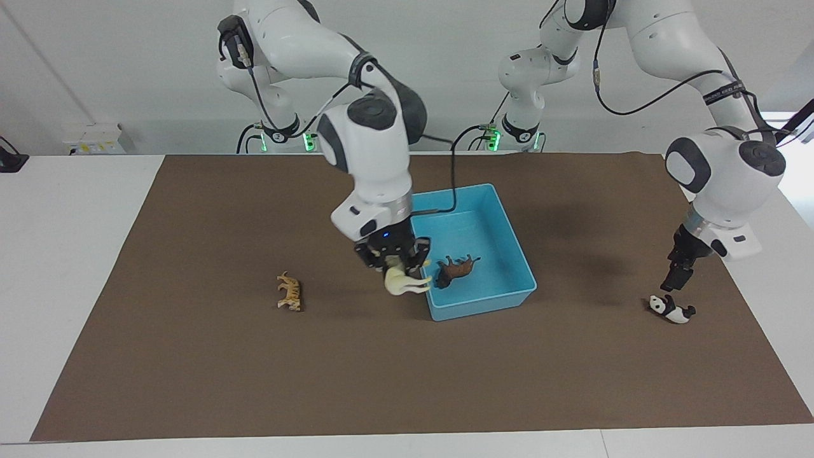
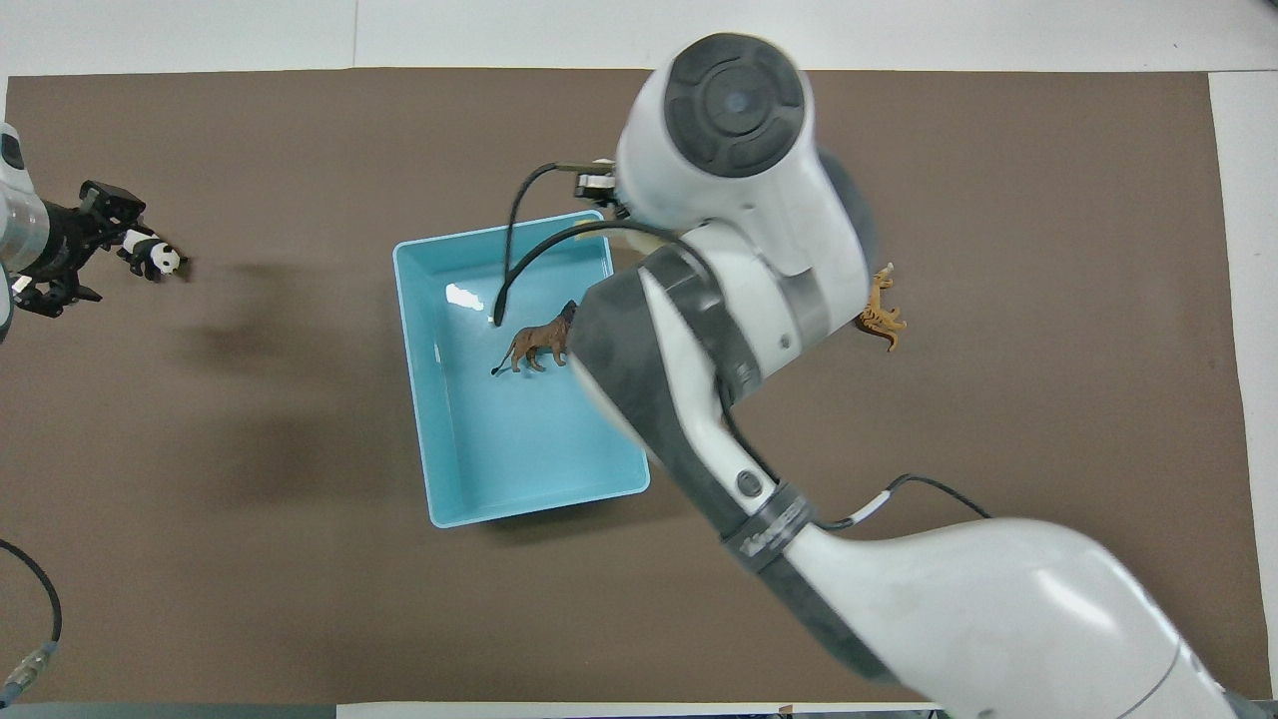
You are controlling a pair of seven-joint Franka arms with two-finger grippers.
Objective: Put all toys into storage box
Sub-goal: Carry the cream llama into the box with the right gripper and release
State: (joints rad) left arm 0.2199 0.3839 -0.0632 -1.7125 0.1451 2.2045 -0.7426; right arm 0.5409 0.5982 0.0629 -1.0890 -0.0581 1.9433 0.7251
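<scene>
Horse (image 1: pixel 402 282) clamped in right end effector (image 1: pixel 395 259); overhead view hides both.

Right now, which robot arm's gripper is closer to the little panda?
The left gripper: it hangs just above the panda near the left arm's end of the table. The right gripper holds the cream-white horse at the storage box's rim.

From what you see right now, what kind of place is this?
Probably a robotics lab set up for manipulation trials. Two white Franka arms stand at a white table covered by a brown mat. The props are toy animals and a light-blue storage box, and cables run along a bare wall.
</scene>
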